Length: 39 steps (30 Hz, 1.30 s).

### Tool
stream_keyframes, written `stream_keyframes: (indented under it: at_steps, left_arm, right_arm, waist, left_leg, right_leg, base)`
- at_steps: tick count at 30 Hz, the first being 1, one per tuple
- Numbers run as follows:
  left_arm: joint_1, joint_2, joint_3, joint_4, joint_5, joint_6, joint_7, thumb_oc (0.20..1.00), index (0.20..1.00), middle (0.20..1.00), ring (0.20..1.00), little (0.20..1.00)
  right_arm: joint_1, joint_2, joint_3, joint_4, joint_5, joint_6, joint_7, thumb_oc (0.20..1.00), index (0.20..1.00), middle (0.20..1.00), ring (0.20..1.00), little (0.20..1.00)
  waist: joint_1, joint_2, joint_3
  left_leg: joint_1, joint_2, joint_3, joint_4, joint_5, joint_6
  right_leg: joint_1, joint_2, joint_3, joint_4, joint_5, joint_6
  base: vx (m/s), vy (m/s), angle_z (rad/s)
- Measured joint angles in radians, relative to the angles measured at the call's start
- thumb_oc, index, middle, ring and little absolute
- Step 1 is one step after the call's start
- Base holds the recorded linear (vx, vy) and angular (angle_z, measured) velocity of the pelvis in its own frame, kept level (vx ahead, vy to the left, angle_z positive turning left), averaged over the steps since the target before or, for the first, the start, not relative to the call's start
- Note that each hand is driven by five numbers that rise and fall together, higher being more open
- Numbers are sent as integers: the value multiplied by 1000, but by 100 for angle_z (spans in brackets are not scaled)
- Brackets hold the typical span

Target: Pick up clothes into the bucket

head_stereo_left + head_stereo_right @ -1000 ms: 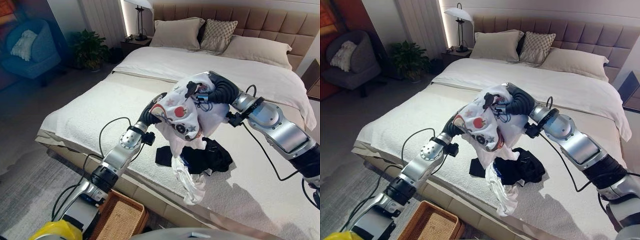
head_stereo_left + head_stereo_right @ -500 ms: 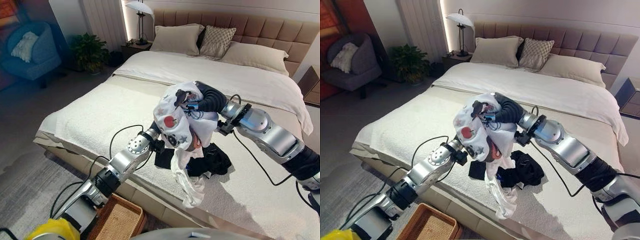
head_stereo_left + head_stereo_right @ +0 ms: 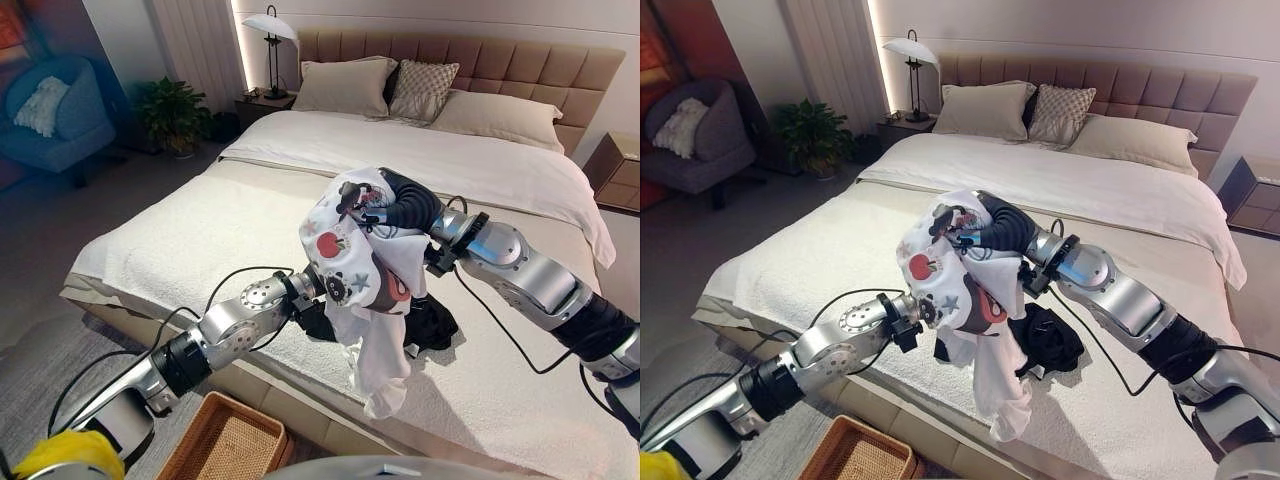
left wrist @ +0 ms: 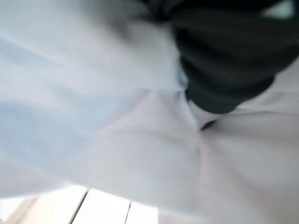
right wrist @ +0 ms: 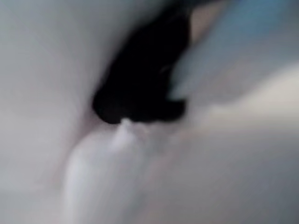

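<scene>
A white garment with red, black and grey prints point(image 3: 352, 248) hangs in the air above the near side of the bed, its long tail point(image 3: 380, 375) drooping over the bed cover. My right hand point(image 3: 372, 197) sits on top of the bundle, with its fingers curled into the cloth. My left arm reaches up from below, and past its silver wrist the hand is buried under the garment. White cloth point(image 4: 117, 154) lies close against the left wrist view. A wicker basket point(image 3: 222, 446) stands on the floor below the left arm.
A black garment point(image 3: 436, 322) lies crumpled on the cream bed cover point(image 3: 180, 235) just behind the hanging cloth. Pillows point(image 3: 345, 85) line the headboard. A lamp point(image 3: 270, 30), a plant point(image 3: 172, 110) and a blue armchair point(image 3: 50, 110) stand at the far left.
Both arms have carried the garment a little left, towards the bed's near edge. My left forearm has dropped to a flatter angle. The camera has shifted too.
</scene>
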Motion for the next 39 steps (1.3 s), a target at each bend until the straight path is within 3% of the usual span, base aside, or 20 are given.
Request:
stream_keyframes:
  at_steps: [2,13,23,29,33,39]
  left_arm:
    - [81,-23,52,0,-1,1,-3,200,200,200,200,200]
    - [451,-90,386,49,2,-1,21,200,200,200,200,200]
    - [595,-189,656,116,48,-25,79,200,200,200,200,200]
    - [646,-195,828,140,326,-66,153,200,200,200,200,200]
    - [653,-196,925,267,507,-87,198,200,200,200,200,200]
    - [665,-191,960,465,673,-84,238,200,200,200,200,200]
  right_arm:
    - [42,6,-43,1,-41,0,-11,1000,1000,1000,1000,1000]
    - [274,75,-335,20,-166,-2,-64,1000,1000,1000,1000,1000]
    - [383,161,-448,75,-250,0,-76,1000,1000,1000,1000,1000]
    - [470,226,-570,99,-300,4,-80,1000,1000,1000,1000,1000]
    - [537,267,-616,147,-336,8,-84,1000,1000,1000,1000,1000]
    - [727,346,-660,339,-399,53,-85,1000,1000,1000,1000,1000]
  waist:
    - [6,0,0]
    - [55,-4,2]
    - [90,-25,11]
    - [110,-28,20]
    - [111,-23,25]
    - [107,-20,55]
  left_leg:
    - [2,2,-1,0,-1,0]
    - [2,4,-4,-4,-14,5]
    - [-15,-1,-32,0,-11,5]
    - [-15,-6,-38,0,-11,4]
    - [-15,-11,-43,0,-12,5]
    - [-32,-19,-56,-1,-14,5]
  right_leg:
    - [2,2,0,0,-1,-1]
    - [4,3,-5,-1,-6,-2]
    - [4,0,-38,-1,-17,3]
    - [10,-4,-49,-1,-26,7]
    - [11,-9,-53,-1,-29,9]
    - [0,-17,-63,-1,-34,15]
  base:
    - [0,0,0]
    - [1,0,1]
    - [12,0,10]
    - [10,5,4]
    - [1,14,3]
    - [-39,25,5]
